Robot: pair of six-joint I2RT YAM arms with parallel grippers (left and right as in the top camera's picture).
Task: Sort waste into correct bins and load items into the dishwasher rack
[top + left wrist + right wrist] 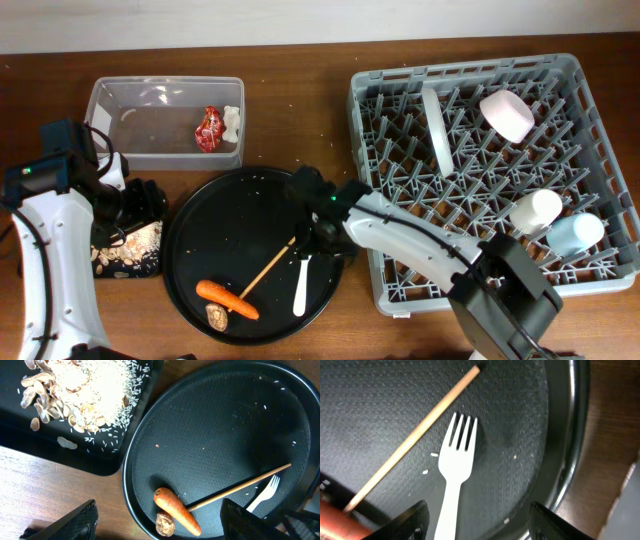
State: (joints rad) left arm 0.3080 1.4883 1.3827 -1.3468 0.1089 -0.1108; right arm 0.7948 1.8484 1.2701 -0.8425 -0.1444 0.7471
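Note:
An orange carrot (227, 298) (177, 512) and a white plastic fork (302, 283) (457, 460) lie on the round black tray (215, 225). The clear tub (150, 105) holds the red wrapper (209, 128) and the white scrap (232, 122). Rice-like crumbs (90, 390) lie in the shallow black tray (105, 235) (100, 462). The grey rack (560, 75) holds the upright plate (432, 128), bowl (507, 115), white cup (535, 210) and light blue cup (577, 232). My left gripper (148, 200) (159, 505) is open above the edge of the shallow black tray. My right gripper (312, 238) (477, 510) is open just above the fork, its handle between the fingers.
A thin wooden stick (268, 268) (415, 435) lies on the round tray between the carrot and the fork. A small brown lump (217, 317) (165, 525) sits beside the carrot. The round tray's right rim lies close to the rack's left wall.

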